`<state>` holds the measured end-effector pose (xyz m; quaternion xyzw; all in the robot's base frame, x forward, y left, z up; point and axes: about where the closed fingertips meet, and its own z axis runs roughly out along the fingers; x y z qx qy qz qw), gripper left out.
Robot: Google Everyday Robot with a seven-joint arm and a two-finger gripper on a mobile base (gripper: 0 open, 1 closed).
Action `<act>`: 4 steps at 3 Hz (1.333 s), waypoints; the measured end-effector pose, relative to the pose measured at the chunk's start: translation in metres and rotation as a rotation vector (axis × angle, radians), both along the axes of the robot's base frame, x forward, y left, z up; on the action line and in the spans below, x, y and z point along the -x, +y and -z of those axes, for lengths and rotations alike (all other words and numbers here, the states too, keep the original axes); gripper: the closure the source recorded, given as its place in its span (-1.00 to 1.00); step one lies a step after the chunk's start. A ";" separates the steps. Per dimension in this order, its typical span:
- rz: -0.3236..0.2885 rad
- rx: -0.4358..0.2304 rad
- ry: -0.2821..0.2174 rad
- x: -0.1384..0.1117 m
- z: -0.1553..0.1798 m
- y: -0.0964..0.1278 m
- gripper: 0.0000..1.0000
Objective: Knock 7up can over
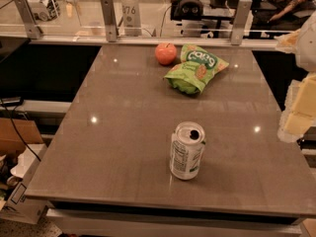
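One 7up can point(187, 157), upright on the grey table point(108, 132), near centre; well left of and nearer than the gripper point(299, 107) at right edge, which is open and empty.

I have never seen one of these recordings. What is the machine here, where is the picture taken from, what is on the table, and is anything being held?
There is a single camera view looking down on a grey table; where the camera is mounted is not recorded. The machine is a mobile robot with one arm. Only its hand shows, as the pale shape at the right edge, apart from everything on the table. No object shows in it. Near the front of the table stands the 7up can, upright, which is the thing to be knocked over. At the far end lies a green crisp bag, and beside it a red apple.
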<state>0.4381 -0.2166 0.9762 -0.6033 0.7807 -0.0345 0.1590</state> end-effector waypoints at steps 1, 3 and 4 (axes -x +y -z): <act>0.000 0.000 0.000 0.000 0.000 0.000 -1.00; -0.054 -0.114 -0.009 0.009 0.003 0.021 -1.00; -0.112 -0.204 -0.030 0.019 0.012 0.049 -1.00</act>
